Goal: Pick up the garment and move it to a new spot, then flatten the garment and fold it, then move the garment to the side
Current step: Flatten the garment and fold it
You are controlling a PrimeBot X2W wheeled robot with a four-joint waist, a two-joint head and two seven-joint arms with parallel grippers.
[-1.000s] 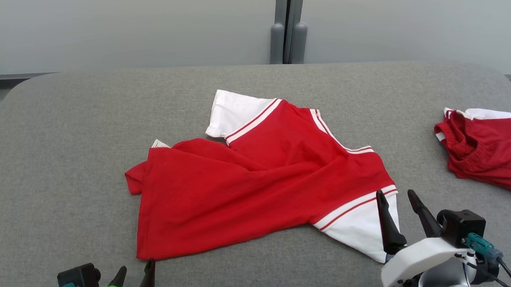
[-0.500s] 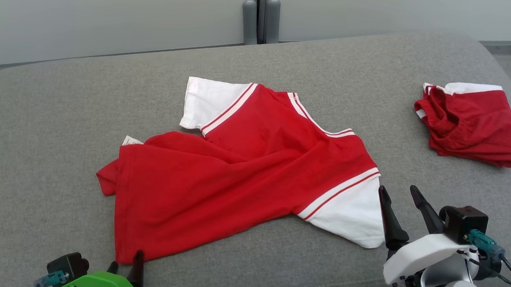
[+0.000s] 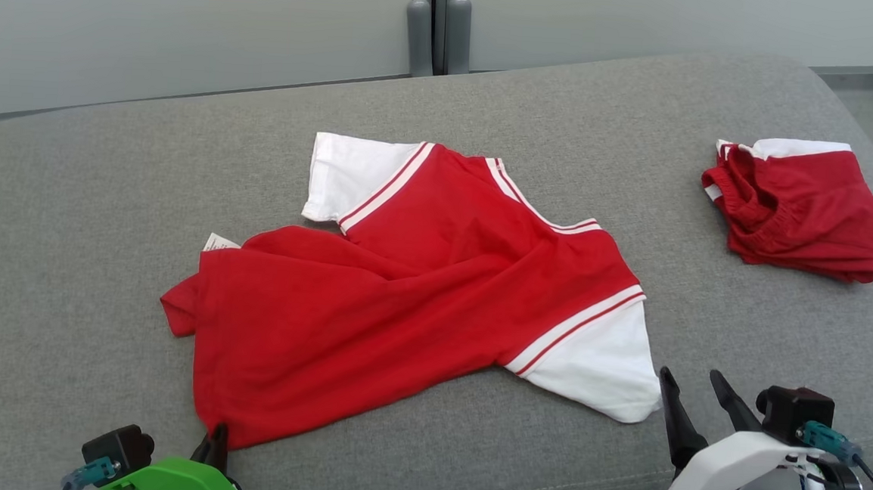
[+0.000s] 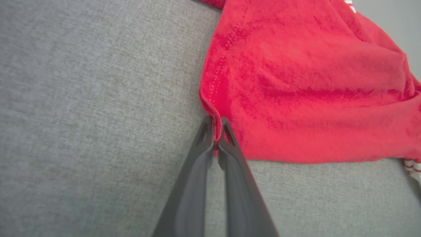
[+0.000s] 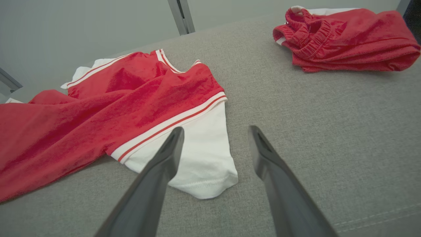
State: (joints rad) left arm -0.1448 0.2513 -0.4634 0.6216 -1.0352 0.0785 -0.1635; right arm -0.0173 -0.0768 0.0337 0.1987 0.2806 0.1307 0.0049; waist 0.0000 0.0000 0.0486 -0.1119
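The left gripper [image 4: 215, 131] has just clamped shut on the near hem corner of the garment [image 3: 418, 297], a red shirt with white sleeves; a second ago its jaws stood apart at that edge. The garment lies rumpled and twisted midway across the grey couch [image 3: 90, 201]. The right gripper [image 5: 215, 130] hangs wide open just beside the near white sleeve [image 5: 204, 164], holding nothing. With 1 corner pinched, the right gripper's grasp on that sleeve looks set to come next.
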